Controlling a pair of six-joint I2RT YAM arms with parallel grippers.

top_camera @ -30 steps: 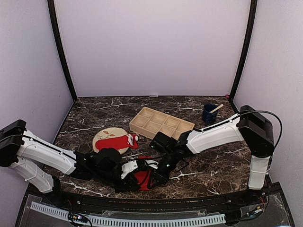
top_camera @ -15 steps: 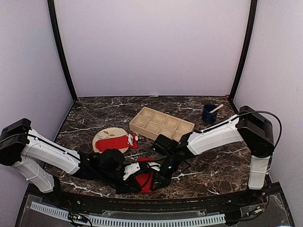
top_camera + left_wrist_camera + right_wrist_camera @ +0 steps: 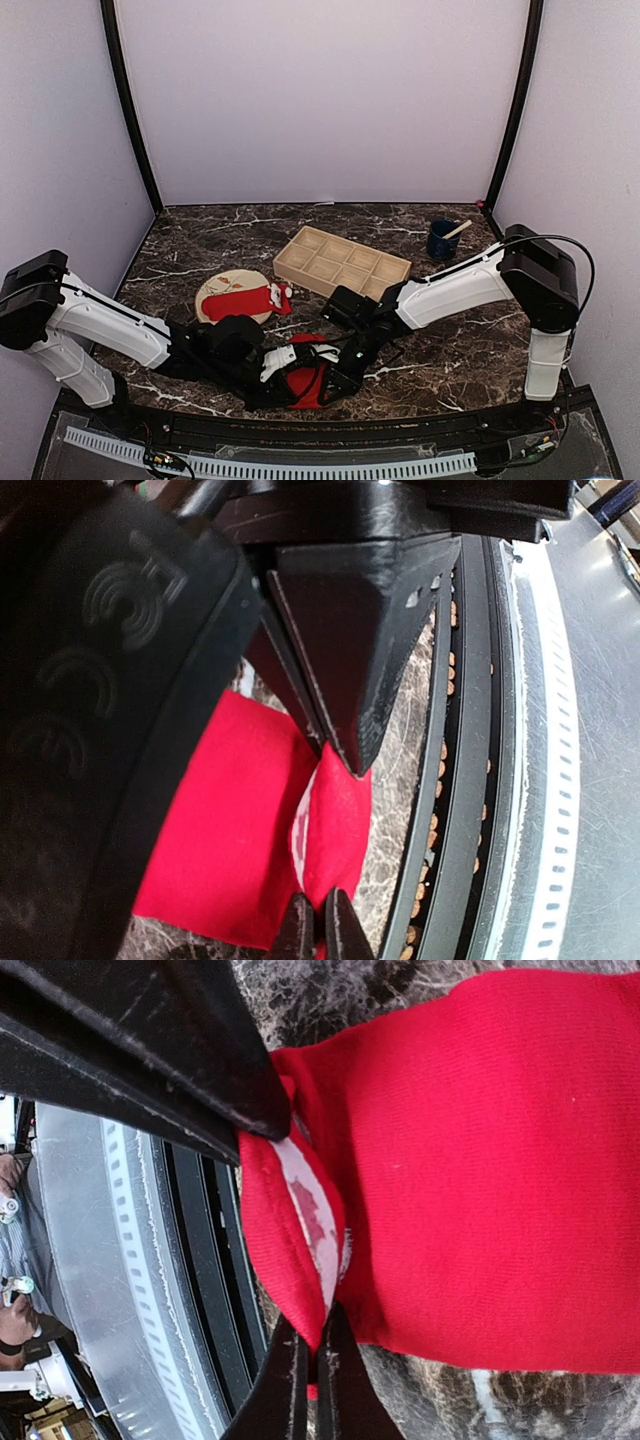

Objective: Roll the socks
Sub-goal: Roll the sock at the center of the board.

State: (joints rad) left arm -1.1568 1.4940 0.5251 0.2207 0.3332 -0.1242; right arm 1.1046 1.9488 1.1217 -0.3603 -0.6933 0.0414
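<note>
A dark brown marble-patterned bench [image 3: 420,222] with white veins fills the floor of the enclosure. Behind it stands a plain pale lilac back wall [image 3: 320,100], flanked by matching left [image 3: 60,130] and right [image 3: 590,120] side walls. Black vertical corner posts [image 3: 128,110] mark the joins. A white perforated strip [image 3: 300,467] runs along the near edge. The light is soft and even.

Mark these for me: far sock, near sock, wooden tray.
far sock [image 3: 243,301], top view, middle of its red body.
near sock [image 3: 308,385], top view, red fabric at its near end.
wooden tray [image 3: 298,279], top view, near-left outer wall.
</note>
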